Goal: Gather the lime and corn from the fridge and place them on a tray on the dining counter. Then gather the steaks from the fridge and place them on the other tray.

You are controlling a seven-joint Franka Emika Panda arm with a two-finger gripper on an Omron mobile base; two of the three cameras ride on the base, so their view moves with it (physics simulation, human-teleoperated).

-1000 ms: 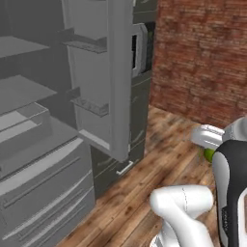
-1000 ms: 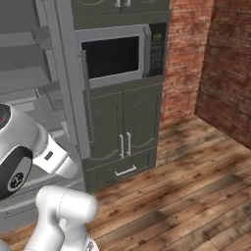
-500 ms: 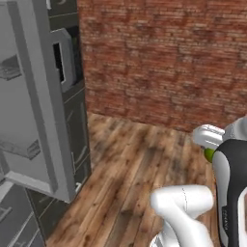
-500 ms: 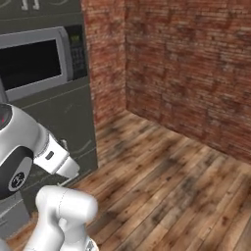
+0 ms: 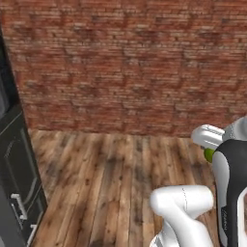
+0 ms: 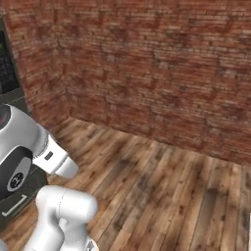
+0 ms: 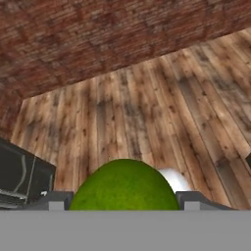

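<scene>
I'm seeing the brick wall (image 5: 120,62) and plank floor (image 6: 162,196), the arm folded low at the base; hand view is showing the gripper (image 7: 125,200) clamping the lime (image 7: 125,186) between its fingers.

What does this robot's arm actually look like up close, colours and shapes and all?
The arm is built of glossy white, rounded tube-like segments with bulging elbows. Dark grey to black bands and caps sit at the joints, one round cap bearing a small pale marking. No loose cables show. The gripper ends in two small grey, blocky finger tips.
</scene>
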